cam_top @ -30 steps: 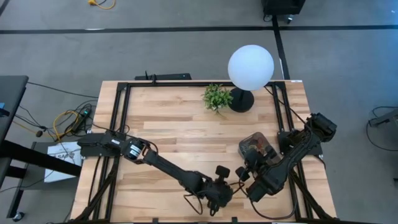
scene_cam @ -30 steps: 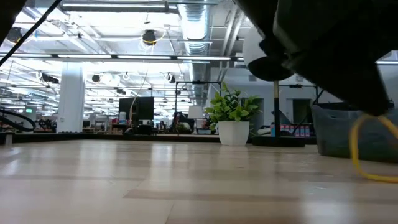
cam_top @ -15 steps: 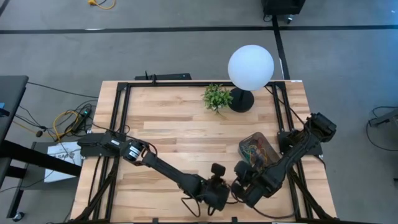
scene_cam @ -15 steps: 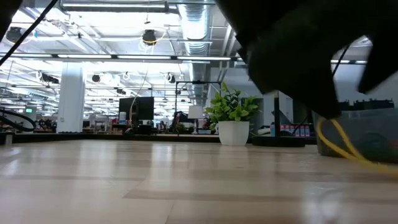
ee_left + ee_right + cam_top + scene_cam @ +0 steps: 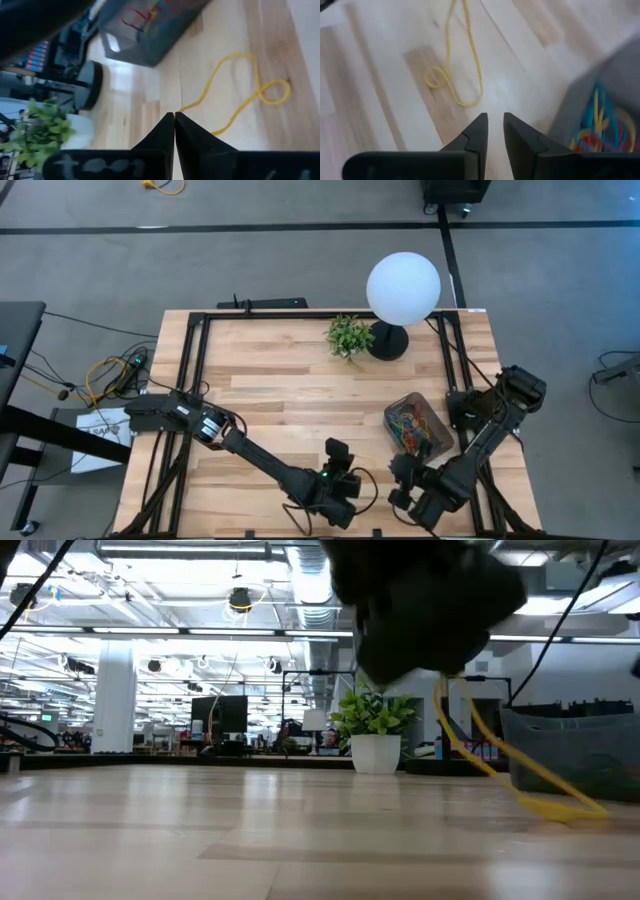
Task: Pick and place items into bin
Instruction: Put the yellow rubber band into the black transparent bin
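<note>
Near the surface's front edge, at about 6 o'clock, a yellow rubber band hangs down towards the wood, one long thin loop with a small twist at its far end. One end runs up to the left gripper, whose fingers are clenched; in the left wrist view the band seems to start at their tips, so it is probably pinched there, and the low view shows yellow strands hanging from a dark gripper down to the wood. The right gripper hovers just beside it, fingers slightly parted and holding nothing, the band ahead of them.

The bin sits at about 4 o'clock, near the right arm, already holding a tangle of coloured bands. A plant and a lamp stand at 1 o'clock.

This band looks nearly weightless, soft and floppy; it will sag, stretch and swing rather than keep its shape. It hangs loose, so a pinch on a single strand may slip. The twisted knot, where strands cross, looks the surest spot to take it.
</note>
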Controlling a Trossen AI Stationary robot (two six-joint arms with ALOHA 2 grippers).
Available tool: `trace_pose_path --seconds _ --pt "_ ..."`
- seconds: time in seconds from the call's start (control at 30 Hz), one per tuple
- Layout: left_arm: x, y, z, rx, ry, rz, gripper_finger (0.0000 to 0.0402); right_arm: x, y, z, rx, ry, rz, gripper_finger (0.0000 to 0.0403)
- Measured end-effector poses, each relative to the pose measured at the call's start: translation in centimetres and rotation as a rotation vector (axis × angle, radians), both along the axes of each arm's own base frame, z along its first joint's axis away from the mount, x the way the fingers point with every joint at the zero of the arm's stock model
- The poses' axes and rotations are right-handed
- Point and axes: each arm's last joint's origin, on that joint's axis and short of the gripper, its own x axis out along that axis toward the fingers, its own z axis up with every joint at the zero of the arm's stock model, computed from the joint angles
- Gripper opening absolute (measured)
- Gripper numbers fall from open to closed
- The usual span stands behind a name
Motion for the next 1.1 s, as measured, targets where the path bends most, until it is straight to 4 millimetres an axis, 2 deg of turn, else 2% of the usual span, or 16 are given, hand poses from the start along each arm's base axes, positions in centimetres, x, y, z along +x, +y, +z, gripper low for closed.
trace_pose_path --seconds 0.13,0.27,0.43,0.63,1.1 --pt "-0.5 -0.9 1.6 0.014 -0.078 0.005 0.0000 -0.1 0.3 0.2 -0.133 -0.054 0.134 0.0055" --pt "-0.4 -1.7 3.3 0.003 -0.155 -0.028 0.0000 0.7 0.0 0.4 -0.248 -0.088 0.195 0.0055" --pt "0.2 -2.3 4.2 0.028 -0.205 -0.088 0.0000 2.1 -0.5 0.5 -0.288 -0.095 0.244 0.0055" --pt "0.3 -2.1 4.1 0.038 -0.195 -0.082 0.0000 3.5 -0.4 0.6 -0.227 -0.062 0.334 0.0055" --pt "0.3 -2.0 3.9 -0.038 -0.165 -0.120 0.0000 4.0 -0.9 0.6 -0.236 -0.056 0.326 0.0055"
